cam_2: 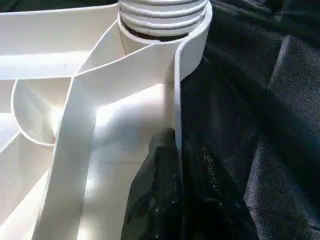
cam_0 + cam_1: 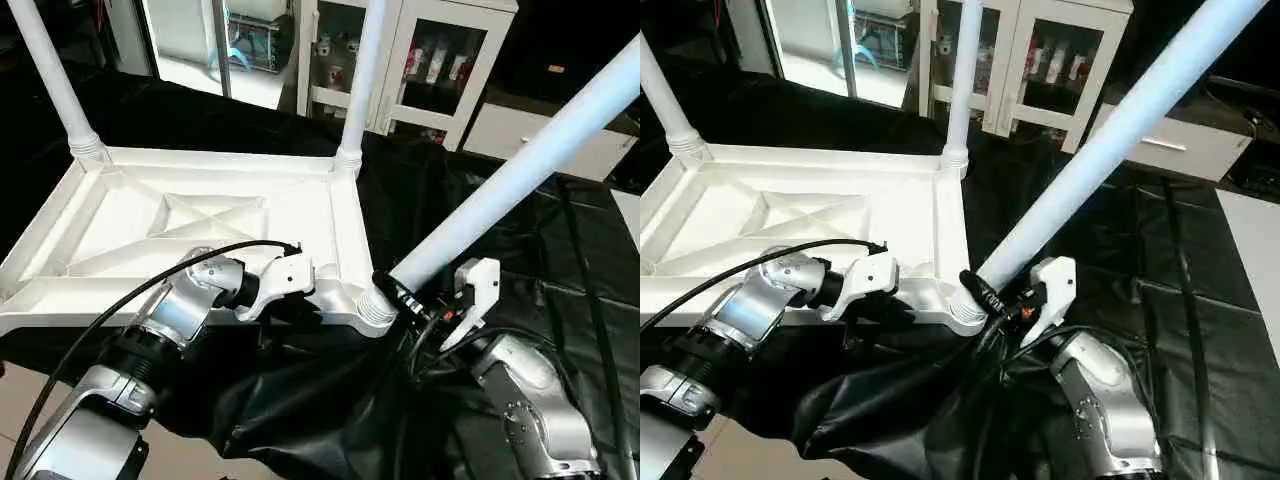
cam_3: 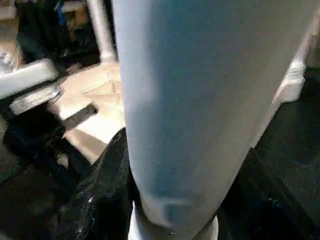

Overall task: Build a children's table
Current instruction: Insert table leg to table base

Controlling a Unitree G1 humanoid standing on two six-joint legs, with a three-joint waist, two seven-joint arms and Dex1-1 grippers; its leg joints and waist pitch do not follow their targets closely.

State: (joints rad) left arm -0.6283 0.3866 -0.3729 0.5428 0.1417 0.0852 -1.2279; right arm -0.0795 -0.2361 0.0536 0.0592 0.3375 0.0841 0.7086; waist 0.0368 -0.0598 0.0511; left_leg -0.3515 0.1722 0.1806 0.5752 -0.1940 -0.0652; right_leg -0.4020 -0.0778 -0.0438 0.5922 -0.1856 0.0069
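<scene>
Black-draped work table [image 2: 560,250] fills the scene, cloth bunched and hanging at its near edge. On it, the white tabletop [image 2: 180,225] lies upside down, X ribs facing up, near rim at the table's front edge. Two white legs stand upright in the far corner sockets: far-left leg [image 2: 55,80] and far-right leg [image 2: 362,75]. A third leg [image 2: 520,170] sits with its threaded end in the near-right corner socket [image 2: 372,310], leaning away to the right, not upright. Left gripper [image 1: 175,150] is clenched on the tabletop's near rim, one finger each side of the wall, just beside that socket. Right gripper [image 2: 400,295] grasps the tilted leg low down, just above the socket.
</scene>
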